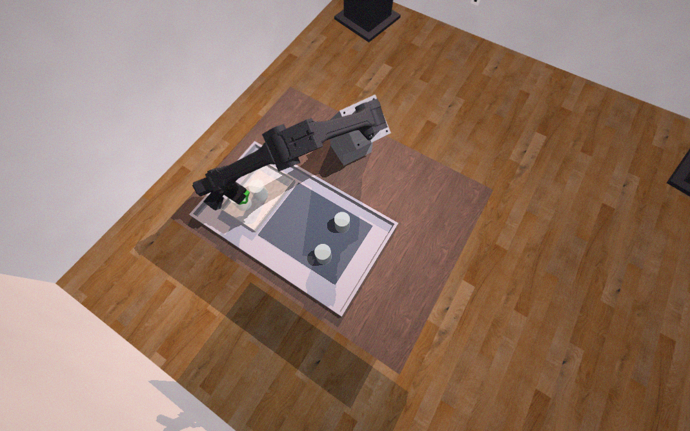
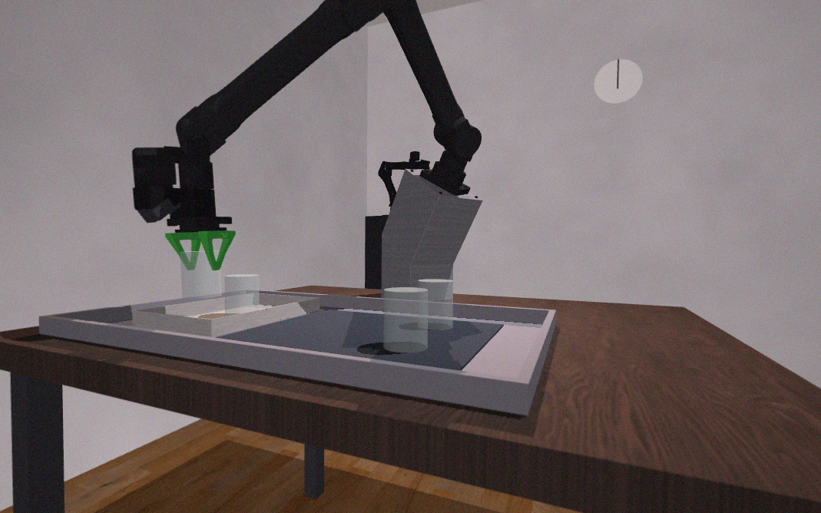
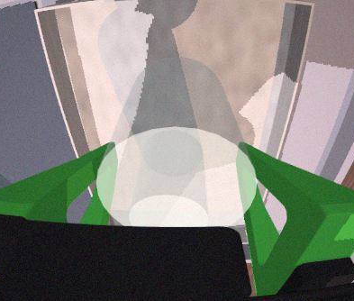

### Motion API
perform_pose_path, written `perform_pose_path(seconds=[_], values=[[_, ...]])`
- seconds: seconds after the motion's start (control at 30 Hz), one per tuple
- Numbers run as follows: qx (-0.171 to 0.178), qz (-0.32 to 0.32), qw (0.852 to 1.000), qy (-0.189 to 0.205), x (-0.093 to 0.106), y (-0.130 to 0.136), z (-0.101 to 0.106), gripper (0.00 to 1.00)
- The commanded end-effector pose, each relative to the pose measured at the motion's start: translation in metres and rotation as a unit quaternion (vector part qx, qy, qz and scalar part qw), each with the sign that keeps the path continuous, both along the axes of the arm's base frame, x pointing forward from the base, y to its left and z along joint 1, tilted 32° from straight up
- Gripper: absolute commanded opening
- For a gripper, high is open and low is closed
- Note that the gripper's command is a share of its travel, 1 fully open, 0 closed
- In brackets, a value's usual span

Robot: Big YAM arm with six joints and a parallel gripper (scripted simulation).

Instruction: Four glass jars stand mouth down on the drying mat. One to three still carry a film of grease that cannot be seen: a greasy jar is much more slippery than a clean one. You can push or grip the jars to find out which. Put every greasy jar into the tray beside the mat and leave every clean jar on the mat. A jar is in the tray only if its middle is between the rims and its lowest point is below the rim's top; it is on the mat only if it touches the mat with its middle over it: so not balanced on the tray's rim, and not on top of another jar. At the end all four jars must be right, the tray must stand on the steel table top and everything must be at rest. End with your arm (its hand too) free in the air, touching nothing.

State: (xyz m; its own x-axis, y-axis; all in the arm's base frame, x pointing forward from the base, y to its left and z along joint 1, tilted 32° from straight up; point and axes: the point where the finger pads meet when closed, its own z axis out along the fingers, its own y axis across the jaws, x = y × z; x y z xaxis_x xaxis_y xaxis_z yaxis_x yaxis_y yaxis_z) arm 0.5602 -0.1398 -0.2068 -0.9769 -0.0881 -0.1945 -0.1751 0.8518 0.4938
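Note:
My gripper (image 1: pixel 244 198) (image 2: pixel 203 266) (image 3: pixel 177 151) is shut on an upright clear jar (image 2: pixel 200 284) (image 3: pixel 175 180), its green fingers on either side near the jar's top. The held jar is over the tray (image 1: pixel 275 206) (image 2: pixel 174 325) (image 3: pixel 65 90); I cannot tell whether its lower end touches the tray. A second jar (image 1: pixel 256 188) (image 2: pixel 241 289) stands in the tray, close to the held one. Two jars stand on the dark mat (image 1: pixel 288 224) (image 2: pixel 318 328) (image 3: pixel 4 81): a front jar (image 1: pixel 322 252) (image 2: pixel 405 318) and a back jar (image 1: pixel 341 220) (image 2: pixel 441 299).
A raised rim (image 2: pixel 273 358) runs round the pale steel top (image 1: pixel 261 248), which bears tray and mat. The brown wooden table (image 1: pixel 422 230) (image 2: pixel 687 382) extends beyond it. The arm's grey pedestal (image 1: pixel 348 147) (image 2: pixel 423 236) stands behind the steel top.

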Motion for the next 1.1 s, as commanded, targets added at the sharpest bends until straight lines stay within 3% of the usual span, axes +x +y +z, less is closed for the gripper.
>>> perform_pose_path(seconds=[0.0, 0.33, 0.37, 1.07], values=[[-0.011, -0.005, 1.000, -0.029, 0.032, -0.008, 0.010, 0.00], [-0.011, -0.005, 1.000, -0.029, 0.033, -0.004, 0.003, 0.00], [-0.011, -0.005, 1.000, -0.029, 0.042, 0.002, 0.003, 0.00], [-0.011, -0.005, 1.000, -0.029, 0.043, 0.009, -0.004, 0.00]])
